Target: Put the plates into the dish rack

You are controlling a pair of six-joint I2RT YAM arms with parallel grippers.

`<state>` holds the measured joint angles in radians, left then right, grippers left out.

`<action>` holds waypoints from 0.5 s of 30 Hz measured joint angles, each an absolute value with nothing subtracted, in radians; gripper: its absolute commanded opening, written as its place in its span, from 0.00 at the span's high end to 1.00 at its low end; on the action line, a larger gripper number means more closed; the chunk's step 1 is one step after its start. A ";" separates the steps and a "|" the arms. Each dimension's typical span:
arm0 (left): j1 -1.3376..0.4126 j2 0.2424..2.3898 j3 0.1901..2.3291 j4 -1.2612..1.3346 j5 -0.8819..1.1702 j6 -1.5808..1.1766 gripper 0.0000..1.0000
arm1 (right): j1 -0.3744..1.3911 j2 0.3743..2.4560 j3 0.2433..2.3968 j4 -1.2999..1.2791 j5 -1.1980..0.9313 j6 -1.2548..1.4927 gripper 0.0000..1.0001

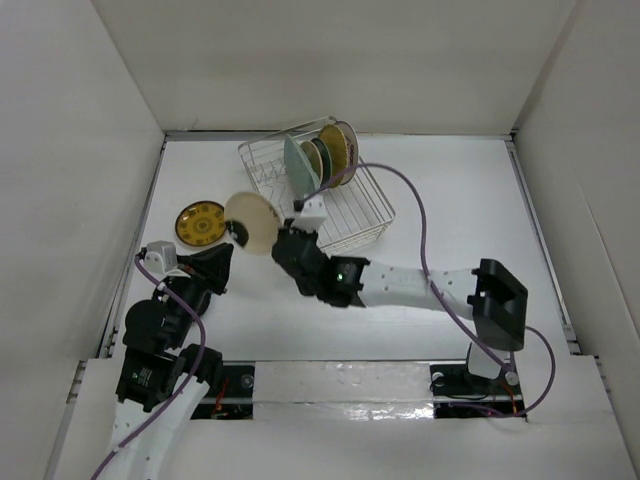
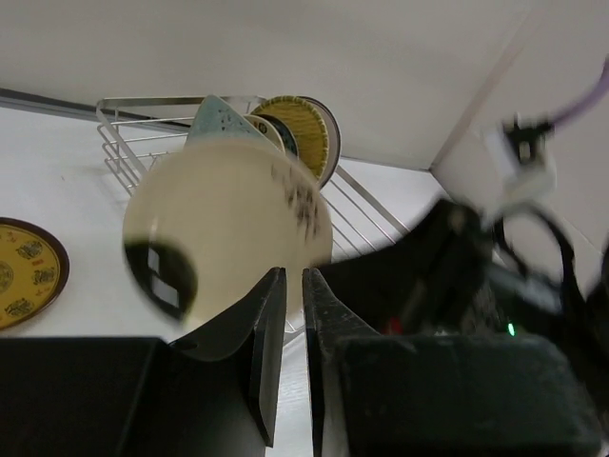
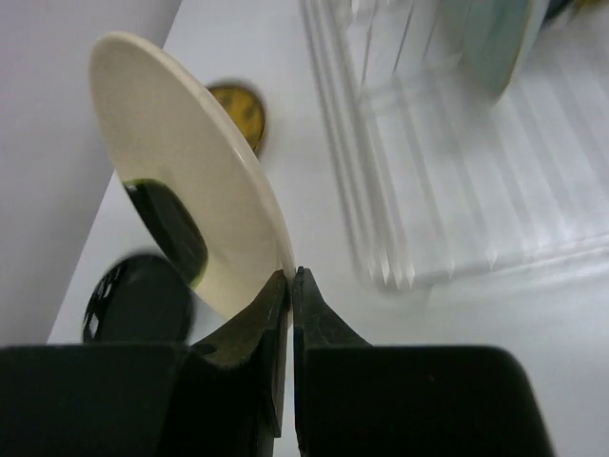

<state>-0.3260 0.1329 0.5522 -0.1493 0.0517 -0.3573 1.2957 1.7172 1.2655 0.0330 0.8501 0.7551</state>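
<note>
The right tool [image 3: 290,276] is pinched shut on the lower rim of a cream plate [image 3: 181,162], holding it on edge above the counter [image 1: 450,200]. The plate stands nearly upright, with its broad face turned toward the left arm.

The dish rack [image 1: 355,215] lies just beyond and to the right of the held plate, so my reading is that the coming move is a short carry forward and right. The rack's long axis runs diagonally, from the far left toward the near right. The plates already loaded [image 1: 320,155] stand together at its far end, which leaves the nearer rows of tines bare. The held plate would probably need turning until its face lines up with theirs before it goes down.

The right arm reaches across the middle and is the nearer one to the rack. The left tool [image 2: 293,281] sits just beside the plate on its left, its fingers narrow with nothing visible between them.

By count, one plate is in the right tool. One yellow patterned plate [image 1: 200,222] lies flat on the counter left of the held one, closest to the left arm. About four plates stand in the rack, a pale green one nearest and a yellow patterned one farther back. They are packed tight, so that number is uncertain.
</note>
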 measured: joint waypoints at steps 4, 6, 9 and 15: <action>-0.326 0.138 0.552 -0.155 0.047 -0.357 0.89 | 1.136 1.857 1.582 -0.059 0.916 0.501 1.00; -0.326 0.140 0.552 -0.156 0.045 -0.357 0.89 | 1.070 1.956 1.737 -0.093 0.951 0.390 1.00; -0.326 0.145 0.552 -0.158 0.044 -0.358 0.89 | 0.995 2.089 1.904 -0.147 0.995 0.256 1.00; -0.326 0.162 0.552 -0.161 0.044 -0.361 0.89 | 0.916 2.280 2.085 -0.215 1.037 0.058 1.00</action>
<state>-0.3260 0.1616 0.5522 -0.1608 0.0444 -0.3607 0.9157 2.2803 2.0850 -0.2150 1.0374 0.0582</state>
